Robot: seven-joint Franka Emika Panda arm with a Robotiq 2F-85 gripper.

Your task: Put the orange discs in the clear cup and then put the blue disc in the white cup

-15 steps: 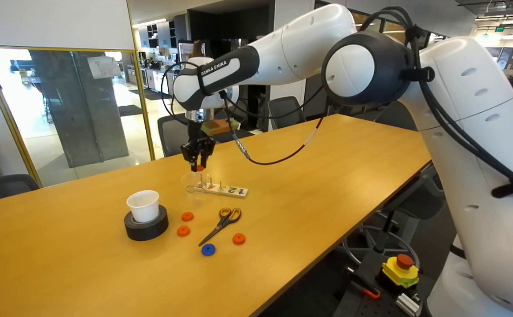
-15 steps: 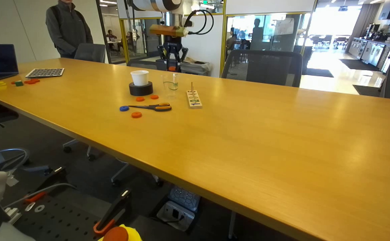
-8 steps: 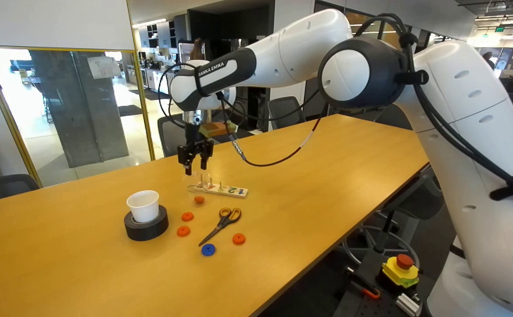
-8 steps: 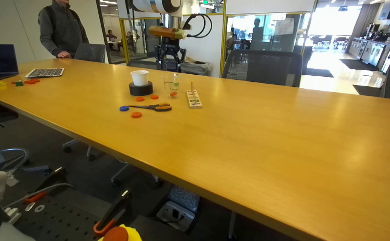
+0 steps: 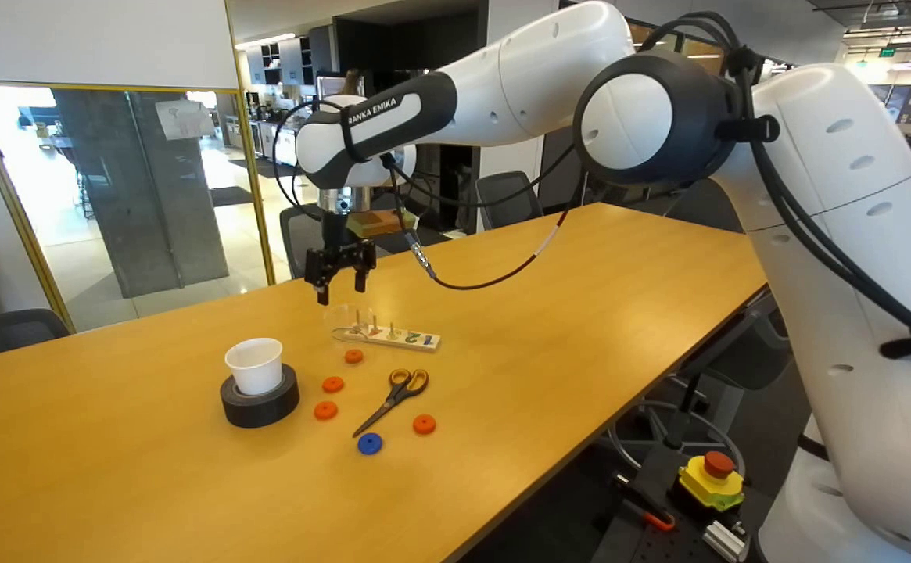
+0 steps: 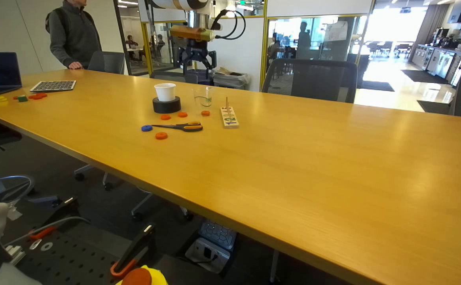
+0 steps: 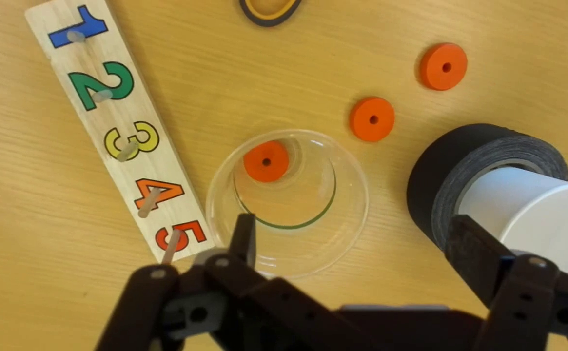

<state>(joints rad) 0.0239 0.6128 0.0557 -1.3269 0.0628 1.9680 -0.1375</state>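
Once gripper point(image 7: 359, 241) was spread wide, nothing held, orange disc point(image 7: 266, 168), pinched one second earlier, was dropped inside clear cup point(image 7: 349, 195).

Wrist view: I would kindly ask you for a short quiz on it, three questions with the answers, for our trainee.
1. How many orange discs lie inside the clear cup?
2. True or false: the tool is open.
3. What colour is the ring at the foot of the white cup? (a) green (b) black (c) yellow

Key: 1: one. 2: true. 3: b.
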